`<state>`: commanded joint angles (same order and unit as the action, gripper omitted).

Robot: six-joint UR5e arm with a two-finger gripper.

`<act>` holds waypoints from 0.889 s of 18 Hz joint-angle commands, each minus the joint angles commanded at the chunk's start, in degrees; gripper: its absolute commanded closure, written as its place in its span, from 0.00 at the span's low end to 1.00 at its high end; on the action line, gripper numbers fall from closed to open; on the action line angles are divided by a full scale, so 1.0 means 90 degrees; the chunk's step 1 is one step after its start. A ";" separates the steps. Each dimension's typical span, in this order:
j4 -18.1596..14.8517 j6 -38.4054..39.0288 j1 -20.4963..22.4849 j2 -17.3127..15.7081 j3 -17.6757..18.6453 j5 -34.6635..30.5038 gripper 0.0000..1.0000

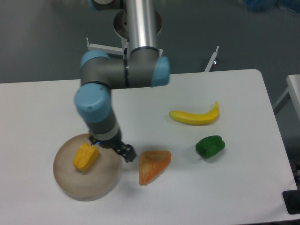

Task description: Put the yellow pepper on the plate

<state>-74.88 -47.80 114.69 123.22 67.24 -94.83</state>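
The yellow pepper lies on its side on the plate, a round beige dish at the front left of the table. Nothing holds the pepper. My gripper hangs under the arm's wrist just past the plate's right rim, between the plate and an orange wedge. It is about a hand's width right of the pepper and not touching it. Only small dark fingertips show below the wrist. They look open and nothing sits between them.
An orange-peach triangular wedge lies right beside the gripper. A yellow banana and a green pepper sit further right. The arm's grey and blue links stand over the table's left middle.
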 joint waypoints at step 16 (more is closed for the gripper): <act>0.0693 -0.1945 0.0997 0.0244 -0.0264 0.0000 0.01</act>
<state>-68.64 -65.30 123.66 125.42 64.86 -94.83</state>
